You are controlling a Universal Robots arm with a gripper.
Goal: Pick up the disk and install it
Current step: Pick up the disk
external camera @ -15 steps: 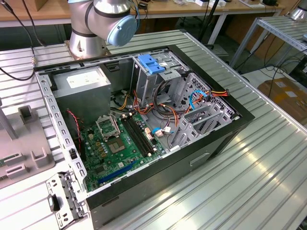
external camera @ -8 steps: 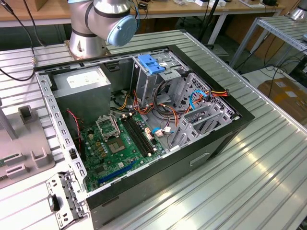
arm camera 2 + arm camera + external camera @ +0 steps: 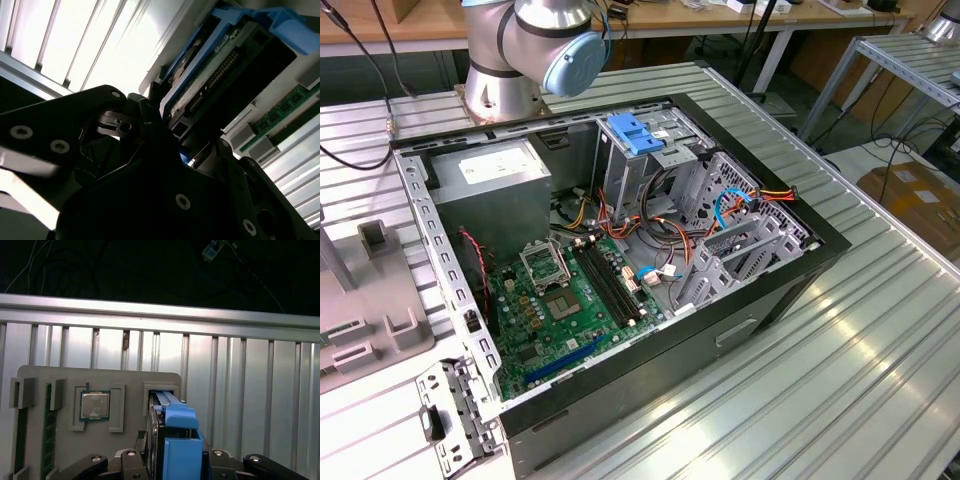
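Note:
The disk (image 3: pixel 176 426), a black drive in bright blue caddy rails, stands on edge in a slot of a grey holder plate (image 3: pixel 132 382). In the first wrist view my gripper (image 3: pixel 175 462) straddles its near end, one black finger (image 3: pixel 141 461) on each side, not yet shut on it. In the second wrist view the disk (image 3: pixel 225 62) rises out of the dark gripper body (image 3: pixel 150 190), its connector edge and blue rail showing. The arm's base (image 3: pixel 525 50) stands behind the open computer case (image 3: pixel 620 250) in the exterior view.
The holder plate also carries a processor chip (image 3: pixel 95 405) and a green memory stick (image 3: pixel 48 432), on a ribbed aluminium table (image 3: pixel 250 390). Inside the case are a motherboard (image 3: pixel 570 300), a grey power supply (image 3: pixel 495 180), cables and a drive cage with a pale-blue clip (image 3: pixel 635 133).

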